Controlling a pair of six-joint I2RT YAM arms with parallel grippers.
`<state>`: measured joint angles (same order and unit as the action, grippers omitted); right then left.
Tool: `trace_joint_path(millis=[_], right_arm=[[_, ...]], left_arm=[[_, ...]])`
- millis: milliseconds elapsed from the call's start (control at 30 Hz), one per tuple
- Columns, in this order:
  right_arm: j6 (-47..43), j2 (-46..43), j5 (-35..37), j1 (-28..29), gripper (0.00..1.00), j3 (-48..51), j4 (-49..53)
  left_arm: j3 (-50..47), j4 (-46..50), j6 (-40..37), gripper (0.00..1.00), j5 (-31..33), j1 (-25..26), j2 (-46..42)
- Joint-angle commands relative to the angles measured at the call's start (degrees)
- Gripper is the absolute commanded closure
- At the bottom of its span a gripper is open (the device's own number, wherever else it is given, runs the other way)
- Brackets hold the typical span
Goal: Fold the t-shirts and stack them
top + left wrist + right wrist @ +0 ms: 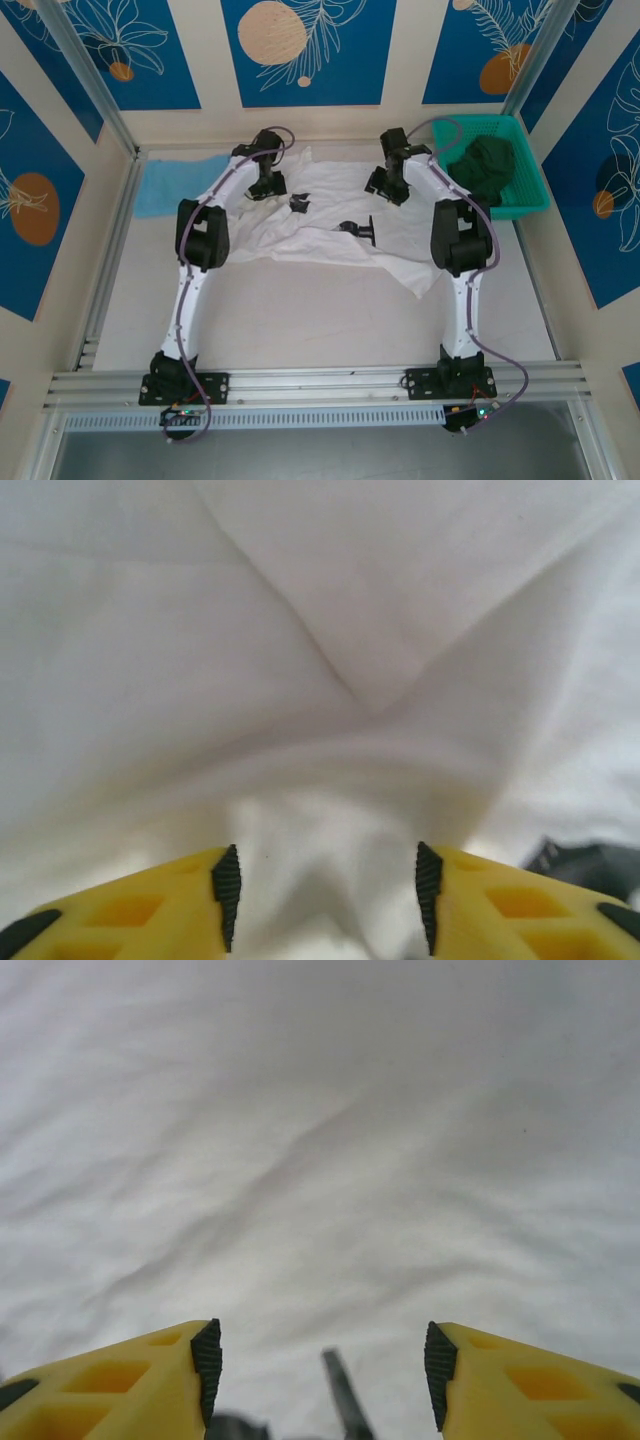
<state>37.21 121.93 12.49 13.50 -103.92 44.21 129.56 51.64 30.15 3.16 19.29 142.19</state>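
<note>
The white t-shirt (pixel 310 240) is seen spread out and rumpled across the far middle of the table (pixel 300 330), its small black prints (pixel 299 203) turned up, one loose corner trailing towards the near right. The light-blue t-shirt (pixel 165 185) is laid flat at the far left edge, just beside the white one and not stacked with it. Over the far left part of the white cloth the left gripper (pixel 266 186) is lowered; from the wrist, its fingers (pixel 228 890) are held well apart, a soft ridge of white fabric is raised between them, and nothing is seen pinched, though whether the pads brush the cloth cannot be told. Over the far right part of the same shirt the right gripper (pixel 386 186) is poised, its fingers (pixel 207 1365) likewise parted wide with only smooth, lightly creased white cloth below and nothing grasped. A green basket (pixel 532 200) is set at the far right, just beside the white shirt, and a dark green cloth (pixel 485 162) is bundled inside it.
</note>
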Motion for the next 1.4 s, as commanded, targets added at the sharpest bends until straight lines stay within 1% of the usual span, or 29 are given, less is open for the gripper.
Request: trace_joint_path(millis=[0,67,167,233,300,400,467,633,667,767,867,1033,1100,1200,1367], right_arm=[[0.35,-15.47,3.15,2.12,0.4,7.89,-0.87],[2.58,-23.55,2.52,2.29,0.39,17.55,-3.58],[6.34,-36.12,1.61,1.09,0.4,31.8,-3.97],[8.06,-43.53,-1.85,-0.84,0.41,40.57,-3.52],[10.09,-51.02,-5.03,-2.99,0.43,48.49,-2.03],[12.26,-59.52,-10.02,-5.55,0.45,58.43,-0.68],[13.85,-62.61,-9.83,-7.01,0.46,62.66,1.29],[15.19,-63.39,-12.15,-10.79,0.47,69.31,1.66],[15.77,-63.24,-12.07,-10.94,0.46,70.23,1.24],[16.23,-62.57,-11.97,-10.95,0.45,71.92,-1.06],[15.25,-60.66,-9.54,-10.99,0.45,70.9,-1.18],[14.46,-57.55,-10.66,-11.73,0.47,71.41,-4.92],[14.48,-55.61,-10.74,-11.74,0.48,71.33,-5.98],[13.83,-53.3,-10.88,-11.83,0.51,70.72,-7.38],[13.07,-51.29,-8.54,-11.92,0.6,69.37,-8.03]], left_arm=[[-5.18,-0.9,0.24,0.41,-2.28,1.23,-12.94],[-11.13,-3.11,1.12,0.38,-2.13,1.64,-18.85],[-23.69,-8.66,2.99,0.3,-2.3,2.62,-28.51],[-33.05,-12.69,5.22,0.25,-2.28,3.05,-34.78],[-42.18,-17.43,7.98,0.24,-3.55,3.12,-39.93],[-48.22,-19.53,10.42,0.23,-4.76,3.12,-41.76],[-48.72,-19.06,10.88,0.23,-4.9,3.1,-40.38],[-44.9,-18.03,12.2,0.24,-4.88,3.28,-34.01],[-43.76,-17.89,13.16,0.24,-4.7,3.3,-32.6],[-39.47,-18.05,14.53,0.25,-6.78,3.21,-28.09],[-34.66,-16.71,14.67,0.26,-7.87,3.37,-24.36],[-29.23,-13.7,13.09,0.26,-3.77,3.85,-21.12],[-27.42,-12.33,12.4,0.26,-2.39,3.91,-19.81],[-25.84,-11.83,11.29,0.26,-2.45,4.13,-18.03],[-21.97,-9.61,8.3,0.26,-1.45,5.3,-15.35]])
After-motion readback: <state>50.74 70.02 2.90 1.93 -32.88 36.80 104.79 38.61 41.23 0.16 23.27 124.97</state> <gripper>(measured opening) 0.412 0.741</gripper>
